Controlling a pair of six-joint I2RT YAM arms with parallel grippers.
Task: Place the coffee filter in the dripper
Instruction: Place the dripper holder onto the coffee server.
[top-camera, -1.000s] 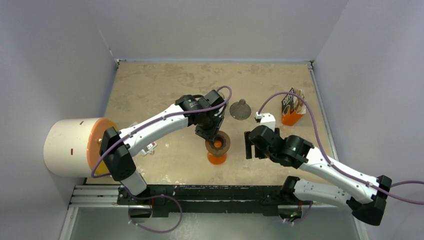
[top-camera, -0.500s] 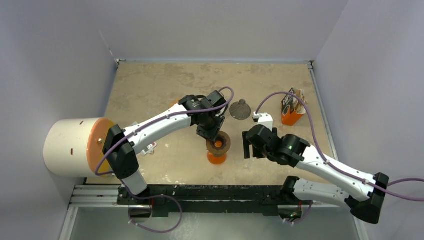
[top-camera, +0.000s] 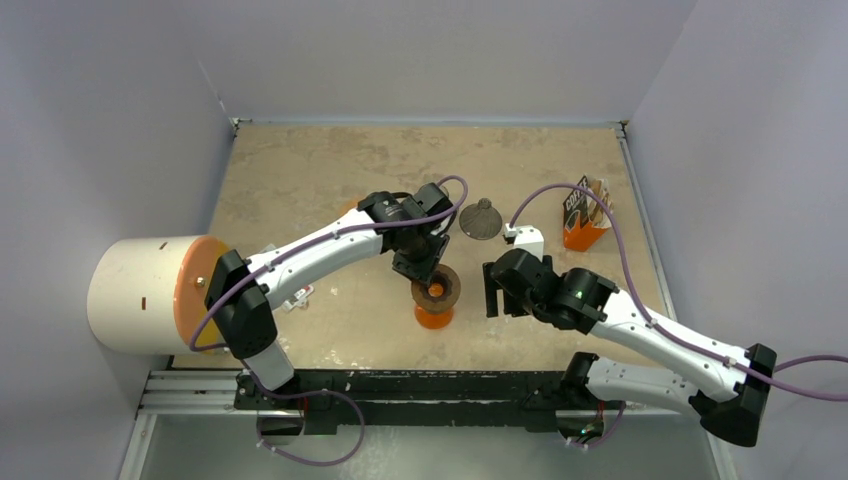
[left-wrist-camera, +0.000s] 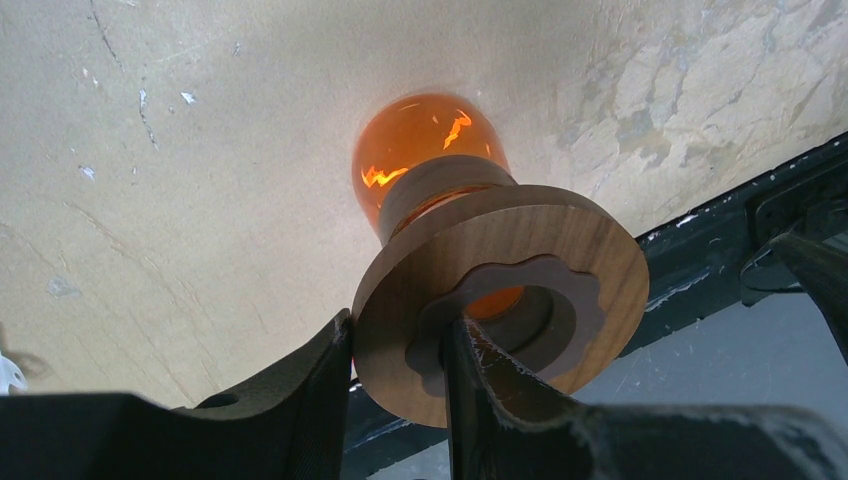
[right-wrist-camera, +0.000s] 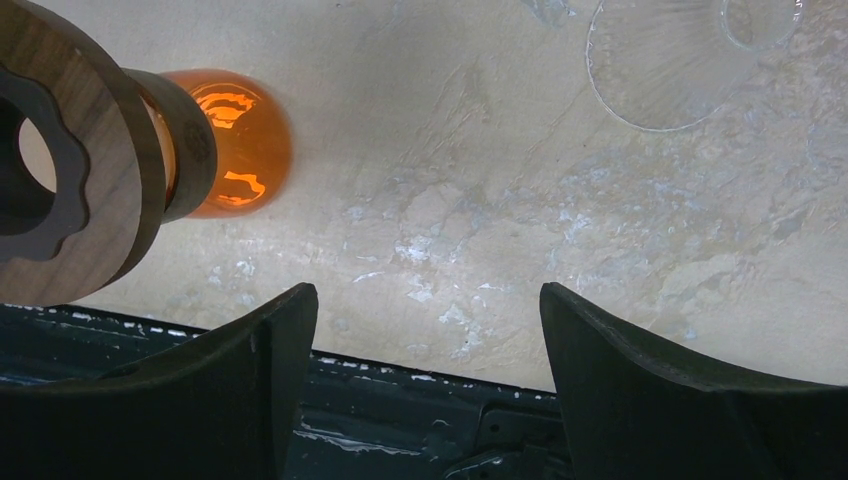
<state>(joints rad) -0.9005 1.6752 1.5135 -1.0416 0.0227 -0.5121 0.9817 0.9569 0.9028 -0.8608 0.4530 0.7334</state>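
Orange vessel (left-wrist-camera: 425, 140), brown wood-grain ring (left-wrist-camera: 600, 270), clear ribbed dripper (right-wrist-camera: 660, 70), black-and-orange packet (top-camera: 583, 218) at the mottled beige table's (top-camera: 320, 170) right edge.

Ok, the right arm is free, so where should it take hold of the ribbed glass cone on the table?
At the narrow neck, coming down with the right gripper open. The glass cone seems to sit wide mouth down, small end up; its flared ribbed wall is broad and slopes away, so a grip there would likely slip.
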